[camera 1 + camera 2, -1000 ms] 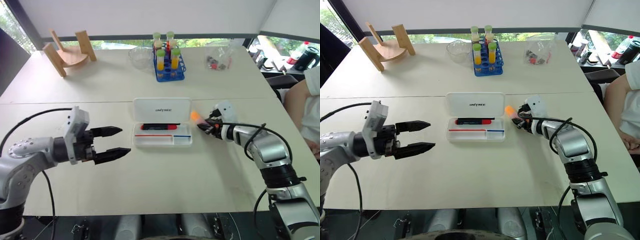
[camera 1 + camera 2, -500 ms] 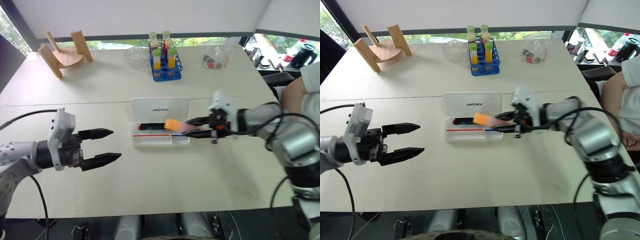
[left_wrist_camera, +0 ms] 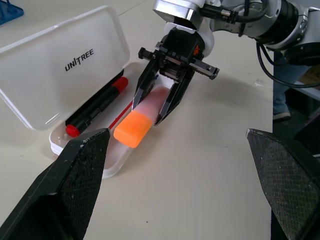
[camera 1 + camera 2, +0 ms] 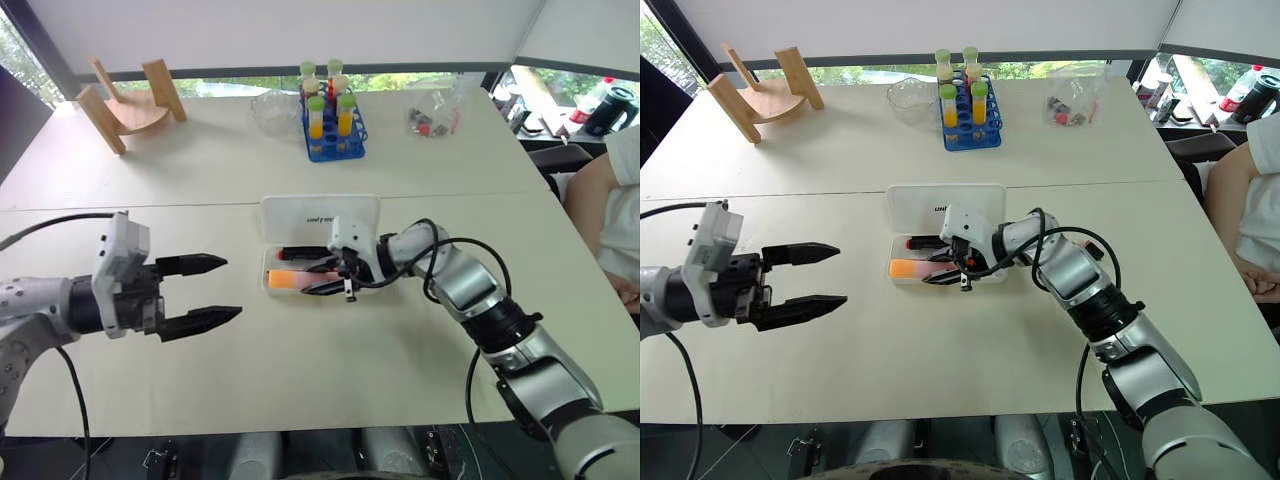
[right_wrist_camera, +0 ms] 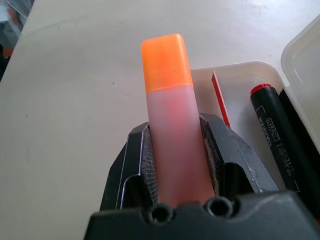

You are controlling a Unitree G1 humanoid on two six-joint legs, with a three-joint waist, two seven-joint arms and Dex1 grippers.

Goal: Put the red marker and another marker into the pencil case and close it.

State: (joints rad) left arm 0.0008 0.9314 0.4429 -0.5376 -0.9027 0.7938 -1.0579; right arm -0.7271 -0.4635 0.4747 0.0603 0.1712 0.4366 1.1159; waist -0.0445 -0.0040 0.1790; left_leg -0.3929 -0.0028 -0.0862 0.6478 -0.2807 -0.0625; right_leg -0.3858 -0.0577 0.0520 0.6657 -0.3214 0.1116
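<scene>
The pencil case point(image 4: 321, 243) lies open near the middle of the counter point(image 4: 330, 370), its lid point(image 3: 60, 65) tipped back on the side away from the robot. The red marker point(image 3: 95, 107) rests lengthwise in the case's tray, along the edge next to the lid. The right gripper point(image 3: 159, 102) reaches over the tray from the case's right, its fingers point(image 3: 175, 97) clamped on the pale-pink highlighter point(image 5: 172, 130), one finger pressed to each side of its barrel. The highlighter's orange end point(image 4: 902, 268) points toward the case's left end and sits over the tray's front part, beside the red marker; whether it touches the tray I cannot tell. The left gripper point(image 4: 215, 292) hangs well to the left of the case, above the bare counter, its fingers point(image 4: 200, 264) spread wide apart and holding nothing. Beyond the case stands a blue rack of tubes point(image 4: 334, 128).
</scene>
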